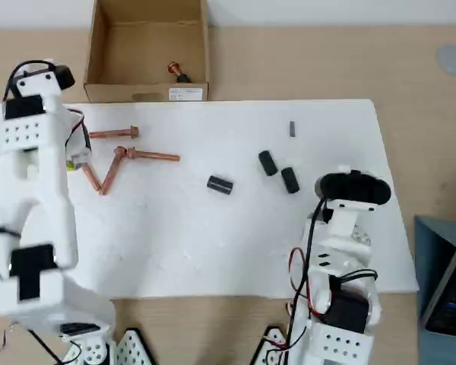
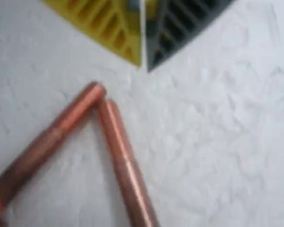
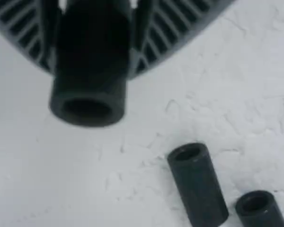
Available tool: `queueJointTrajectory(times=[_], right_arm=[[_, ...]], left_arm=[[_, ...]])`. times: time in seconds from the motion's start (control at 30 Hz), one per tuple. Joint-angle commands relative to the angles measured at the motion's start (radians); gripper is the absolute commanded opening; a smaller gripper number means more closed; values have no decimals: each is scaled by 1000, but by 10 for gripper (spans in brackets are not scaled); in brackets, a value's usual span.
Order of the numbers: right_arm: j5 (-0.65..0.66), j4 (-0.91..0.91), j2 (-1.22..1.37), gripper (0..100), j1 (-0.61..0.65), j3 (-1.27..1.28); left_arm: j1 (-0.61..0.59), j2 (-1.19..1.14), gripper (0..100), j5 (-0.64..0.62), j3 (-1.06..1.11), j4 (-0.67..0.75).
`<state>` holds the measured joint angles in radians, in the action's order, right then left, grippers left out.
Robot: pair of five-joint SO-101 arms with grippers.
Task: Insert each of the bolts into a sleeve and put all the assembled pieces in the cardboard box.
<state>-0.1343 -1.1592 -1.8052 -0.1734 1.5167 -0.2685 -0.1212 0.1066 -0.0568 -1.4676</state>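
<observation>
Right end effector [image 3: 92, 61] tight around black sleeve [image 3: 87, 97] (left end effector [image 2: 143, 59] closed, above bolts [image 2: 120, 146])

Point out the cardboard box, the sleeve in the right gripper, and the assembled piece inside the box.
cardboard box [image 1: 97, 46], high view, its left wall.
held sleeve [image 3: 91, 75], right wrist view, its outer side.
assembled piece [image 1: 178, 73], high view, its middle.

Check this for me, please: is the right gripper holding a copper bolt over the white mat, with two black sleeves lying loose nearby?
Not quite. The right gripper holds a black sleeve, not a copper bolt, as the right wrist view shows. The rest stands: it is over the white mat, with two loose sleeves lying nearby.
</observation>
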Motion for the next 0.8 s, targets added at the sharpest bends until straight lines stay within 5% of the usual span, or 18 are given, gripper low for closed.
queueJointTrajectory(times=[0.0, 0.77], right_arm=[[-11, 2, -113, 9, -7, -4], [-11, 3, -113, 9, 1, 13]], left_arm=[[-9, -94, 54, 18, -164, -15], [-84, -564, 101, 40, -554, -12]])
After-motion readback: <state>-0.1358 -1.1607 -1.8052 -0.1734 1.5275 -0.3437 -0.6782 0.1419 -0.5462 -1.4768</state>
